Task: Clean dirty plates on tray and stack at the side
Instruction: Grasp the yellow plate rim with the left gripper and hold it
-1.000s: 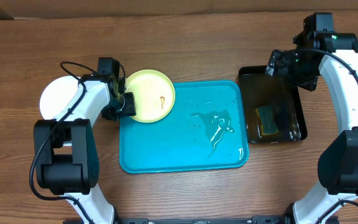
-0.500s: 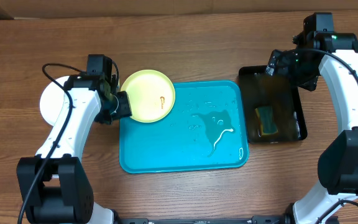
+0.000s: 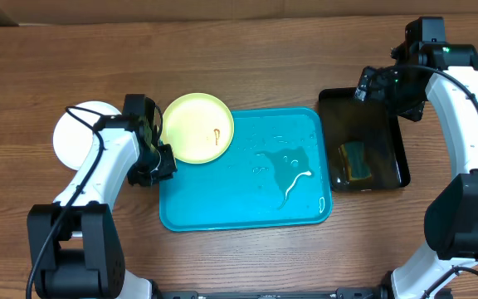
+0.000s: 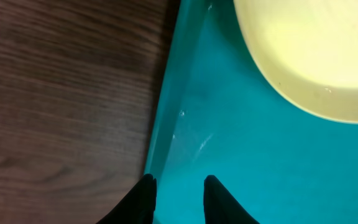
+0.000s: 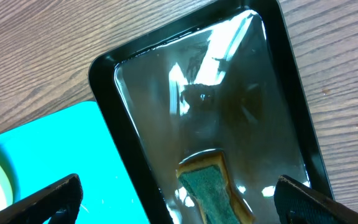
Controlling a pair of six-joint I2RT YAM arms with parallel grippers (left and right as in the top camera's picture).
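Left gripper (image 4: 179, 200) sits low at the left rim of the tray (image 3: 222, 203), its two dark fingertips narrowly apart with the rim between them; whether they pinch it I cannot tell. Just beyond it, on the tray's far left corner, lies the pale yellow-green plate (image 3: 196, 124), a small brown smear (image 3: 217, 134) showing near its right side. A white plate (image 3: 77, 137) rests on the table (image 3: 247, 58) to the left of the tray, partly hidden by the arm. Puddles of water (image 3: 293, 173) glisten on the tray's right half. The right gripper (image 5: 179, 200) hangs with jaws spread wide above the black basin (image 3: 388, 112), where a sponge (image 3: 356, 159) lies in dark water.
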